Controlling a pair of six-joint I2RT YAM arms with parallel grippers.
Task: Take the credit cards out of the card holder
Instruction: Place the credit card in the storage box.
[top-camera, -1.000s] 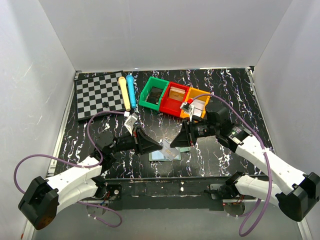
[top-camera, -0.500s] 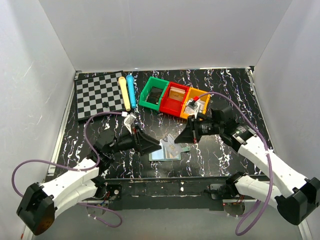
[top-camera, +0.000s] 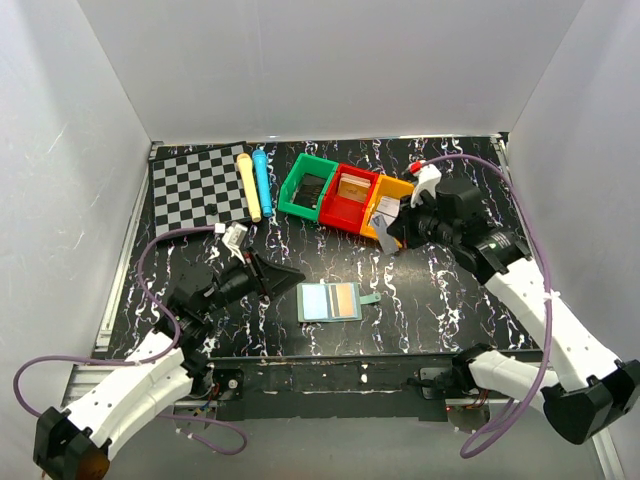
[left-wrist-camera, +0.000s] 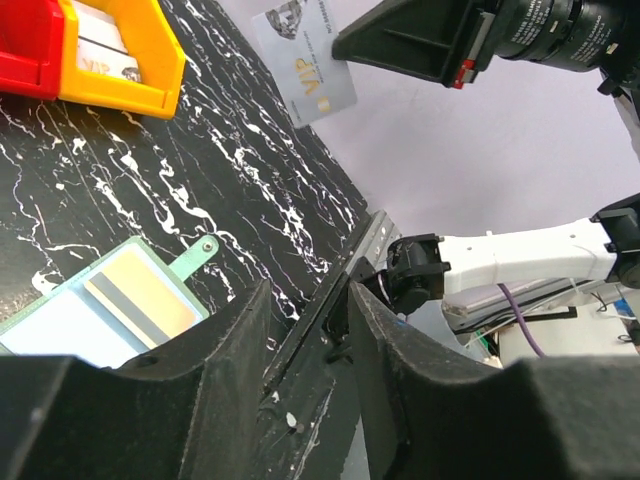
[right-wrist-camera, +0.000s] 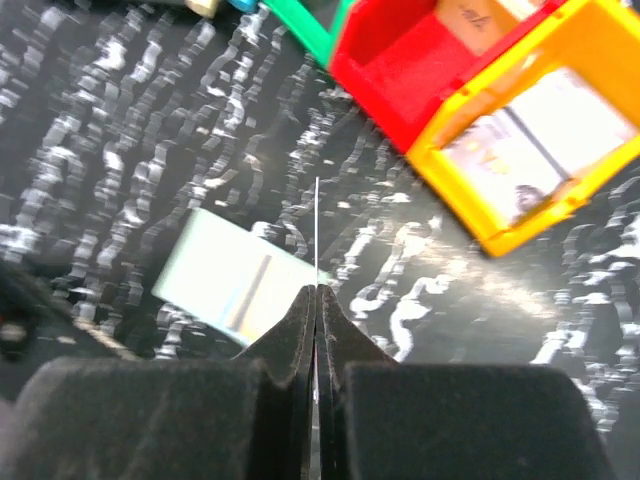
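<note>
The table (top-camera: 440, 290) is a glossy black slab veined with white. At its far left lies a flat checkered mat (top-camera: 200, 190); at far centre three boxy plastic bins, green (top-camera: 305, 185), red (top-camera: 345, 197) and orange (top-camera: 388, 200), stand side by side. The card holder (top-camera: 330, 301) lies flat and open near the near edge, at centre: a pale blue rectangle with teal edging and a small tab, a tan-orange card (left-wrist-camera: 140, 305) with a grey stripe in its right panel. The right gripper (right-wrist-camera: 316, 300) is clenched on a thin silver credit card (left-wrist-camera: 305, 65), held above the table just beside the orange bin. The left gripper (top-camera: 296, 272) stands released and empty, left of the holder. A second ago both grippers met over the holder with the silver card between them; now they are well apart and the holder rests flat
</note>
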